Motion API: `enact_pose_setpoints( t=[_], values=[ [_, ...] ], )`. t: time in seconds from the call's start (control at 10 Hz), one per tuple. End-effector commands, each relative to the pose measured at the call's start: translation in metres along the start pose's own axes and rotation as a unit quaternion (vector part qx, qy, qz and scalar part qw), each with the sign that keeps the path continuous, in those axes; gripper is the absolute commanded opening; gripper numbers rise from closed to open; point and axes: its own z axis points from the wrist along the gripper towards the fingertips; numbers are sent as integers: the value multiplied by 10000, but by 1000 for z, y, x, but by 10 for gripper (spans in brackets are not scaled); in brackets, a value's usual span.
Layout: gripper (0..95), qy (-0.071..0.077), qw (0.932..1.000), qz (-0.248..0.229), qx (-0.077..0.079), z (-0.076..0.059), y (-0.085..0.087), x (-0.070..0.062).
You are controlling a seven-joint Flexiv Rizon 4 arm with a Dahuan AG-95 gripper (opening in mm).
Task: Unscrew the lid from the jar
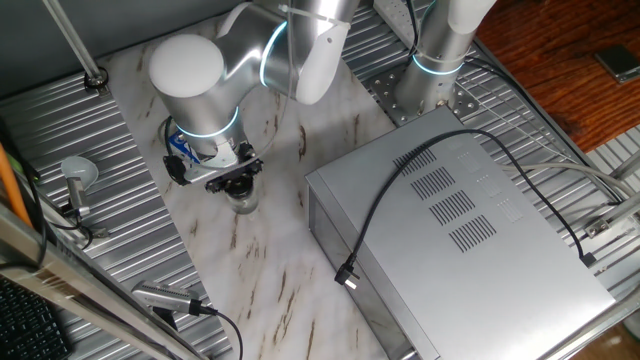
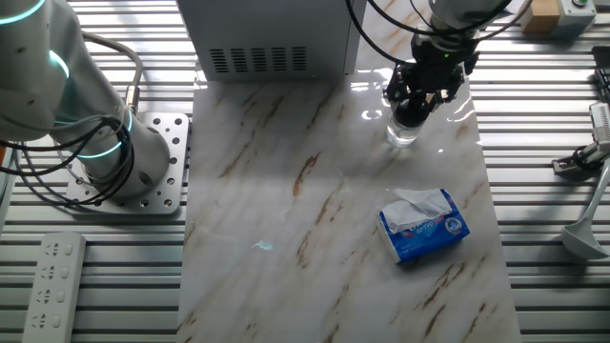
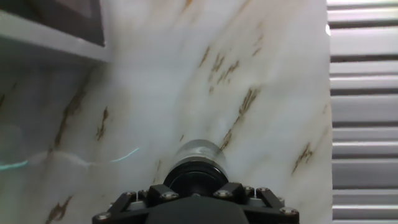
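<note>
One small clear glass jar (image 2: 404,133) stands upright on the white marble-patterned table top (image 2: 315,229), near the table's far edge in the other fixed view, between the metal box and the right edge. One small round black screw cap (image 3: 196,177) sits on the jar's mouth. One black two-finger gripper (image 2: 419,103) is down over the cap; its fingers appear closed around the cap's rim, though the contact itself is hidden in all three views.

One large grey metal box (image 1: 455,225) with vent slots rests on the table, a black cable (image 1: 400,195) draped over its top. One blue-and-white tissue packet (image 2: 424,225) lies flat toward the right edge, well apart from the jar.

The table top is glossy, streaked with brown veins, and flanked by ribbed aluminium panels (image 2: 553,238). One white power strip (image 2: 52,286) lies on the ribbed panel at the near left corner. The gripper arm's silver base (image 2: 129,157) is bolted beside the left edge.
</note>
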Motion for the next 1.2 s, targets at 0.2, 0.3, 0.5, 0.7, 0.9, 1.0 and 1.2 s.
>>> enact_pose_setpoints(
  t=[0.2,0.3,0.5,0.7,0.9,1.0,1.2],
  values=[
    [380,-2,9999,-114,14,3,0,-1],
    [380,16,9999,-153,19,3,0,-1],
    [570,18,9998,-173,15,2,0,-1],
    [570,10,9999,-169,13,2,0,-1],
    [760,-3,9999,-170,11,2,0,-1],
    [950,-17,9999,-143,6,3,0,-1],
    [950,-21,10000,29,-24,3,0,-1]
  ],
)
